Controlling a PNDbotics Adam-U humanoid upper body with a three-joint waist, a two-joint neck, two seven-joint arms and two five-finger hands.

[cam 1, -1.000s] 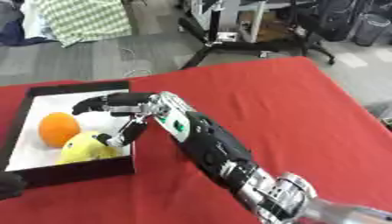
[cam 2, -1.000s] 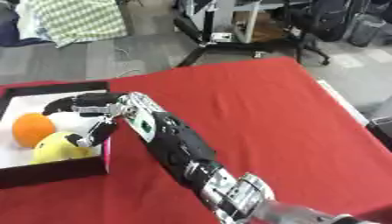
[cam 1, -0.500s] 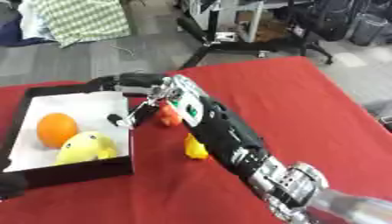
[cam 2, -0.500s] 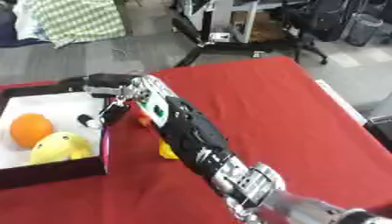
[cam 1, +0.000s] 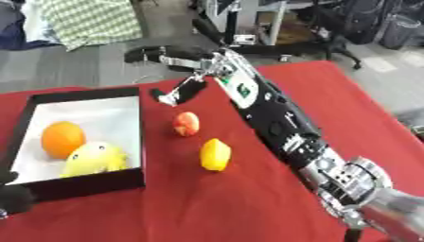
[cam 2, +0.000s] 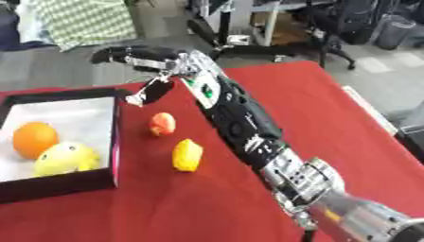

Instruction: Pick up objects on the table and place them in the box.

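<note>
A black box with a white floor (cam 1: 83, 92) sits at the table's left. Inside it lie an orange (cam 1: 63, 138) and a yellow rounded toy with eyes. On the red cloth just right of the box rest a small red fruit (cam 1: 186, 124) and a lemon (cam 1: 215, 154). My right arm reaches from the lower right toward the far left. Its hand (cam 1: 178, 59) hovers open above the table's far edge, past the box's far right corner, holding nothing. A dark shape at the lower left corner is my left hand (cam 1: 13, 198), only partly seen.
The red table (cam 1: 348, 108) ends just beyond the box. Behind it the floor holds office chairs, metal frames and a checked cloth (cam 1: 83, 21). Red cloth stretches open to the right of my arm and along the front.
My right hand has lifted out from over the box and swung up and right to the far edge. The red fruit and the lemon now show uncovered.
</note>
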